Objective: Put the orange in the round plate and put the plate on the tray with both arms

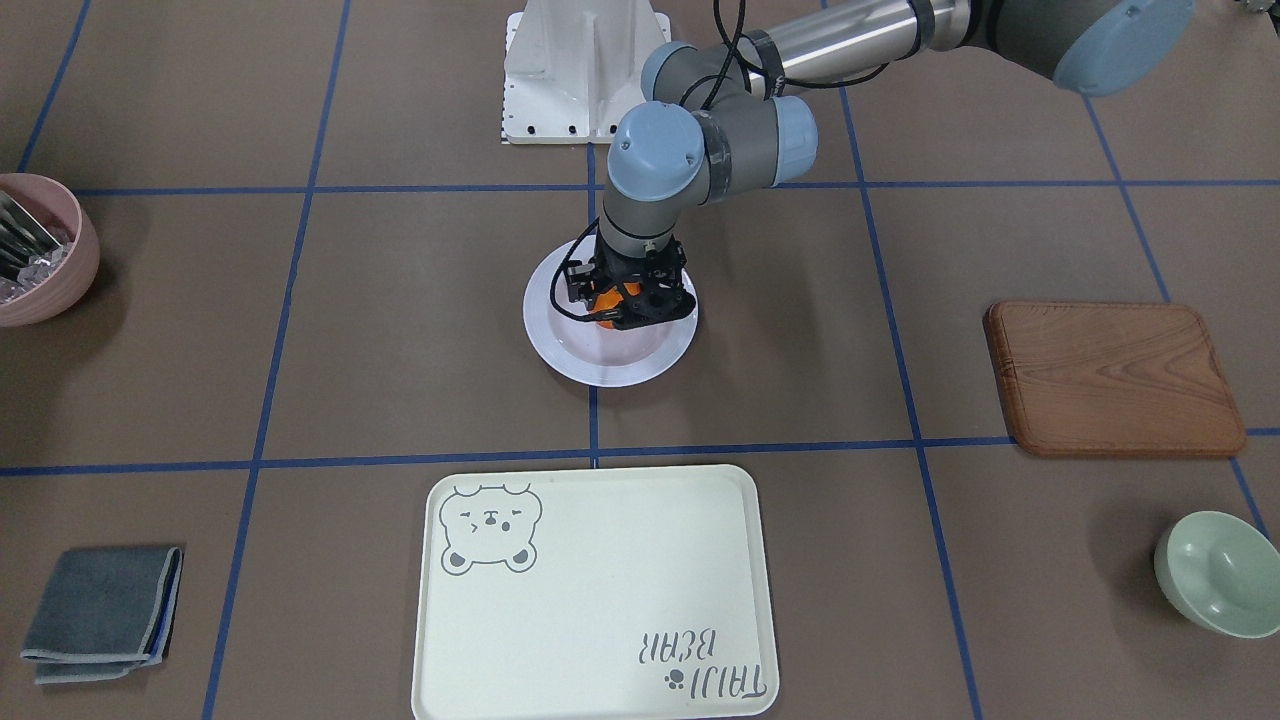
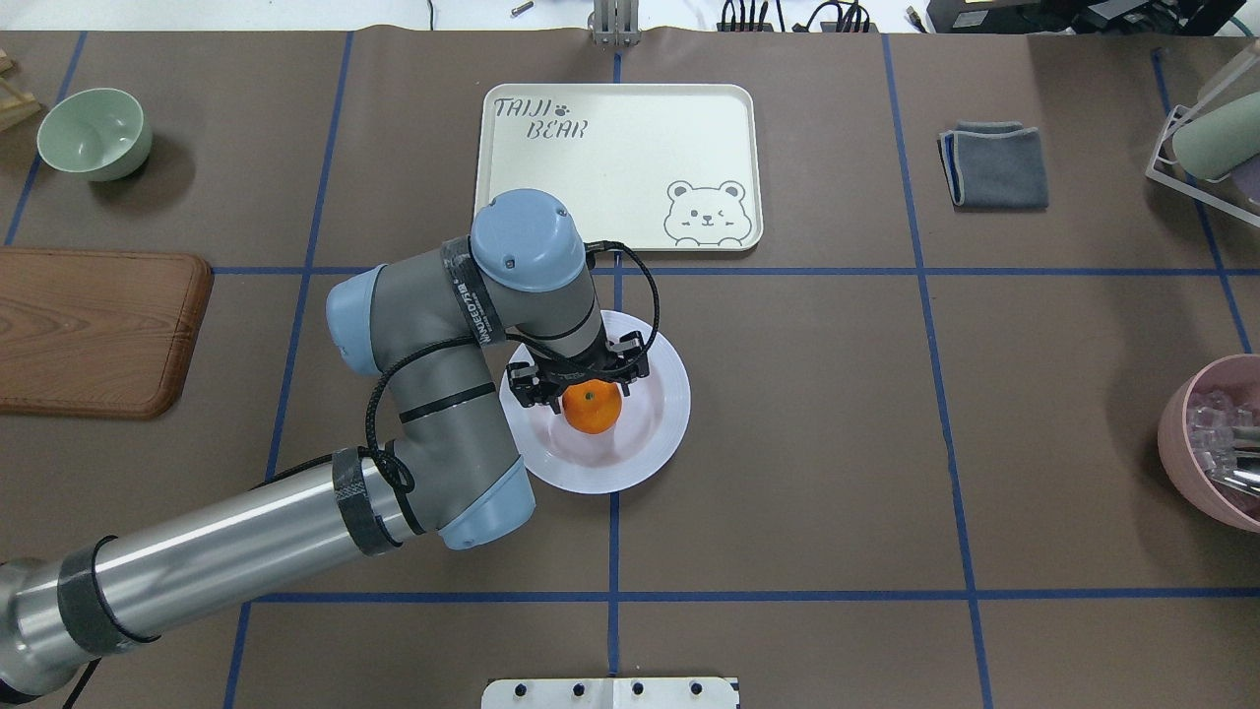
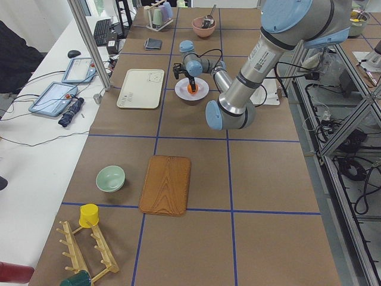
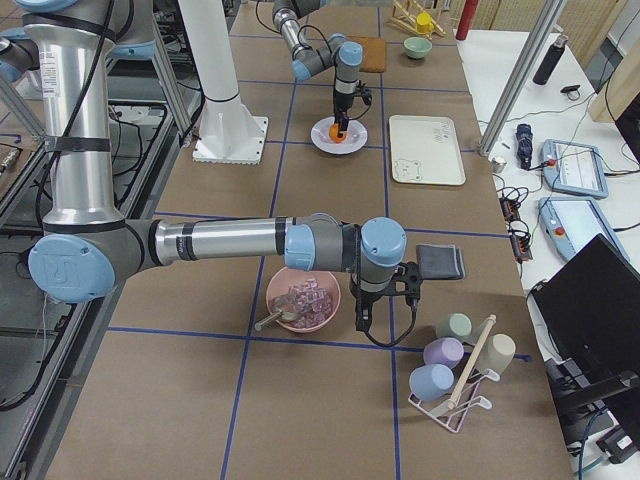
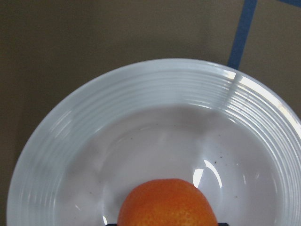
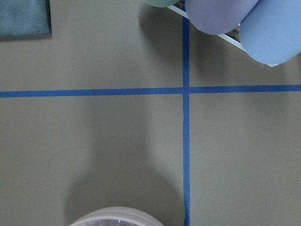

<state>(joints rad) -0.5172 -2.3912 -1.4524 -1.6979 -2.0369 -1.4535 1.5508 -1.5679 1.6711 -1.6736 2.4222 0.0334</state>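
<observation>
The orange [image 2: 592,407] lies in the middle of the round plate [image 2: 661,409], which stands at the table's centre. My left gripper [image 2: 583,379] hangs straight down over it, open, with its black fingers spread on either side of the fruit. The front view shows the same left gripper [image 1: 628,303] over the orange [image 1: 607,301] and plate [image 1: 600,365]. In the left wrist view the orange [image 5: 167,203] fills the bottom edge inside the ribbed plate [image 5: 141,89]. The tray [image 2: 630,148] lies bare beyond the plate. My right gripper [image 4: 366,318] shows only in the right side view; it is open.
A wooden board [image 2: 94,330] and a pale-green bowl [image 2: 95,133] are on the left. A folded grey cloth [image 2: 994,164], a pink bowl [image 2: 1216,443] holding clear pieces, and a cup rack [image 4: 455,375] are on the right.
</observation>
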